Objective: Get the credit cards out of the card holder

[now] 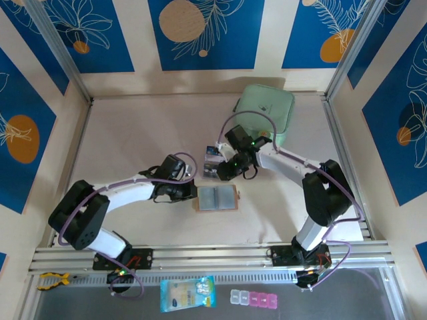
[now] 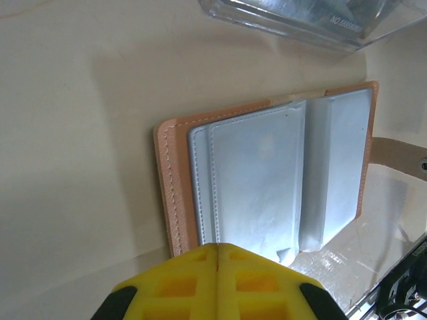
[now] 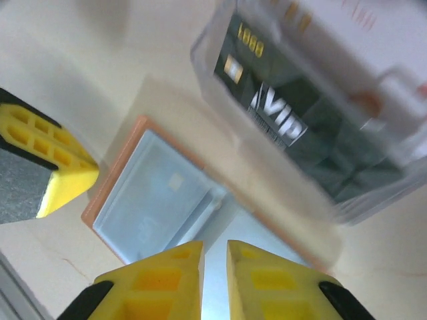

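- Nearest the arm bases, well short of the card holder [image 1: 217, 199], a soft plastic packet and a small pill box [image 1: 253, 299] are lying on the dark ledge.
- The card holder is lying spread open on the table [image 1: 133, 133], grey pockets facing up, its snap tab [image 2: 393, 153] sticking out at one side.
- The left gripper [image 2: 217, 252] is hanging over the holder's left edge with its yellow fingers pressed together; whether it is touching the leather cannot be told.
- The right gripper [image 3: 213, 257] is hovering above the holder's far side, its jaws standing a narrow slit apart with nothing seen between them.
- Just beyond the holder's far edge the credit cards [image 1: 211, 162] are lying out of the pockets, inside a clear plastic box; the dark grey card [image 3: 280, 113] is showing through it.
- Farther behind the holder, a mint-green pouch [image 1: 268, 115] is sitting.
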You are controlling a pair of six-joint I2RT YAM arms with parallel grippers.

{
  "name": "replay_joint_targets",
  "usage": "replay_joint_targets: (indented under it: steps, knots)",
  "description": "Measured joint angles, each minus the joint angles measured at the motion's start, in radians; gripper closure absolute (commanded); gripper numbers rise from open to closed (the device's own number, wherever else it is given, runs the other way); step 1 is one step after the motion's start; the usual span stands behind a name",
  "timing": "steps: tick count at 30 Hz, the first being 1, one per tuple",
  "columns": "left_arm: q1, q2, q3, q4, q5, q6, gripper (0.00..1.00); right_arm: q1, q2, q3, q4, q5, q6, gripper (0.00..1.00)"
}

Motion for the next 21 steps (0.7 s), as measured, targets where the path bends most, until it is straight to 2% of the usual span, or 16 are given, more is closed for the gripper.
replay_joint_targets:
  steps: [7,21]
  knots:
    - [-0.002,0.013,0.000,0.006,0.010,0.000,0.99,0.003,-0.002,-0.118,0.121,0.011,0.135,0.84]
    - [-0.002,0.014,0.000,0.006,0.010,0.001,0.99,-0.011,0.068,-0.149,0.291,0.116,0.205,0.85]
